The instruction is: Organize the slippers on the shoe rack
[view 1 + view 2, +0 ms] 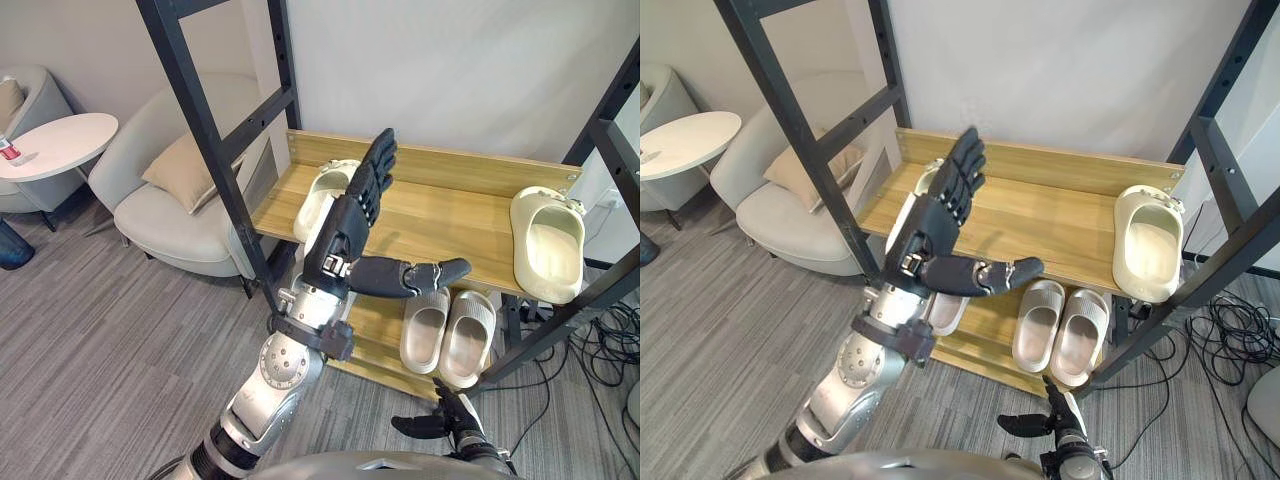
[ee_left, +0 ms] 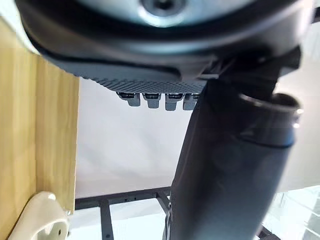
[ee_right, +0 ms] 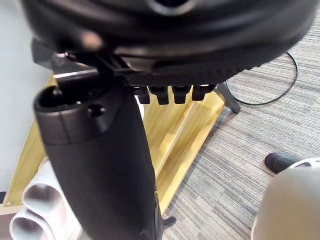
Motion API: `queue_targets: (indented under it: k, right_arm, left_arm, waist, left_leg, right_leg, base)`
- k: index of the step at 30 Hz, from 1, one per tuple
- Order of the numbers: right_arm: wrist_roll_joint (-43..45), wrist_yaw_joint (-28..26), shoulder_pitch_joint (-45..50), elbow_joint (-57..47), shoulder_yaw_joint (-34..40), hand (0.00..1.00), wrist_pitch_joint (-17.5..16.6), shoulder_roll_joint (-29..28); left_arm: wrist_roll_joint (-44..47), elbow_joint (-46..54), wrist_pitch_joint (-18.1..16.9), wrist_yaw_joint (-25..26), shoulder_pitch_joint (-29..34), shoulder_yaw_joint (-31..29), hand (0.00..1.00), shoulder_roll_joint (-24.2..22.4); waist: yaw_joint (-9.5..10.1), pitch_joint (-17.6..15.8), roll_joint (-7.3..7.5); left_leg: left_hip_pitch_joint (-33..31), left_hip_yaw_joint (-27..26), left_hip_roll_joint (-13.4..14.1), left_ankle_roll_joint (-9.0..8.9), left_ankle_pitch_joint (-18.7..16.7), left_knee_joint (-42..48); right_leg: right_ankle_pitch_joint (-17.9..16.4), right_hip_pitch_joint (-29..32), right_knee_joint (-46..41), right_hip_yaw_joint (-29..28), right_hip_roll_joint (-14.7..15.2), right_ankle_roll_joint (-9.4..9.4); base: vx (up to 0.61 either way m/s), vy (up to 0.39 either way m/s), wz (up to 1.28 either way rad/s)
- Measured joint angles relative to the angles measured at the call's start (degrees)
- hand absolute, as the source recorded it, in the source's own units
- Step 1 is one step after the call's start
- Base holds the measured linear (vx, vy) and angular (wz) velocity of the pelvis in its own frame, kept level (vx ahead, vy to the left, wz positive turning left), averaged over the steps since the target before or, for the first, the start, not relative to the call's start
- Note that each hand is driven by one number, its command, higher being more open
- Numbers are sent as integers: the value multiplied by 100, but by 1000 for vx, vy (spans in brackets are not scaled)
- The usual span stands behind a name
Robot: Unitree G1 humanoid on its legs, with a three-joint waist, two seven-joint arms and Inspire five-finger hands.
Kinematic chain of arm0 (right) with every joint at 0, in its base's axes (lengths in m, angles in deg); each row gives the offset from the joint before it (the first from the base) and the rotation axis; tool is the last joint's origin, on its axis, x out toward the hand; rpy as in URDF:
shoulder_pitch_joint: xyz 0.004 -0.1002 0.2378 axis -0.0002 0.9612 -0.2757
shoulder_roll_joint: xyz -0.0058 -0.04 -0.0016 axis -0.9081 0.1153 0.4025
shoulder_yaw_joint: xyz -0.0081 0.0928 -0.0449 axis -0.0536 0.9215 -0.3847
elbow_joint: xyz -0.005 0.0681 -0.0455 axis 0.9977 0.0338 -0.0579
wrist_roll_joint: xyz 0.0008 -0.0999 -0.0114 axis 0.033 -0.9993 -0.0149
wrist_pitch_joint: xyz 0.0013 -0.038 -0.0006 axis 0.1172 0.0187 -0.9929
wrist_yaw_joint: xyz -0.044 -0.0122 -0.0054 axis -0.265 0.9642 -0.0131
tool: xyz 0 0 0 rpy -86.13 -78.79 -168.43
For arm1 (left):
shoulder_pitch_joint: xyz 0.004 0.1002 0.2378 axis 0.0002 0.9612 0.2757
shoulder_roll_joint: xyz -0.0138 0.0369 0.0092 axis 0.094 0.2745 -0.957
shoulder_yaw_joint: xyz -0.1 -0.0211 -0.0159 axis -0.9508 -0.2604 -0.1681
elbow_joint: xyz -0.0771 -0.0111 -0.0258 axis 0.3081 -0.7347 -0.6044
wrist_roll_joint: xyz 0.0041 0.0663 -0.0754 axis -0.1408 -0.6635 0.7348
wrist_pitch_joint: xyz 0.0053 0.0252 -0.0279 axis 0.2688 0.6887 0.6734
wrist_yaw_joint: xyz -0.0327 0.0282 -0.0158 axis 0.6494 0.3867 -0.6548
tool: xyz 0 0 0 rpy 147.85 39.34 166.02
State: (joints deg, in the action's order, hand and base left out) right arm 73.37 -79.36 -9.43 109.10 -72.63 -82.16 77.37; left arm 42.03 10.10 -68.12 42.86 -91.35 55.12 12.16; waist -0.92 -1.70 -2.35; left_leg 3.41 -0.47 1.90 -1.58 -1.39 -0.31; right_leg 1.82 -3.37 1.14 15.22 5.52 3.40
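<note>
So the robot's left hand is up over the wooden shoe rack with the black metal frame, fingers straight and apart, holding nothing. One cream foam slipper sits at the top shelf's left end, the other cream slipper way off at the right end. Looks like the reach step. Next it probably has to come down on the left one and bring it to its mate. The right hand hangs low, relaxed and empty.

The left robot hand partly hides one slipper.
</note>
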Motion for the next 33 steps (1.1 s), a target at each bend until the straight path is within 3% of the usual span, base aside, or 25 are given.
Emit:
queue_targets:
  k: [6, 16, 33]
  right_arm:
    - [-7, 32, 123, 69, -88, 100, -1, 44]
    - [-10, 23, 205, 70, -92, 100, -2, 32]
    - [-10, -60, 181, 65, -86, 100, -124, -4]
  left_arm:
    - [-1056, -344, 8, 580, -697, -548, 100, 87]
    - [-2251, -1596, 211, 688, -1900, -989, 100, 917]
    - [-4325, -2301, 679, 726, -2382, -1391, 100, 1584]
  waist:
    - [-69, -29, 46]
    - [-290, -73, 114]
    - [-456, -132, 172]
  left_leg:
    - [23, 7, -2, 0, 1, -22]
    - [-41, -45, -5, 1, 2, -62]
    - [-41, -138, 6, -7, -16, -85]
  right_leg:
    - [-5, -22, 11, 9, 2, 0]
    - [-2, 88, 34, -38, -5, 4]
    - [6, 197, 53, -202, -52, 4]
  base:
    - [0, 0, 0]
    - [1, 0, -1]
    - [10, 3, -5]
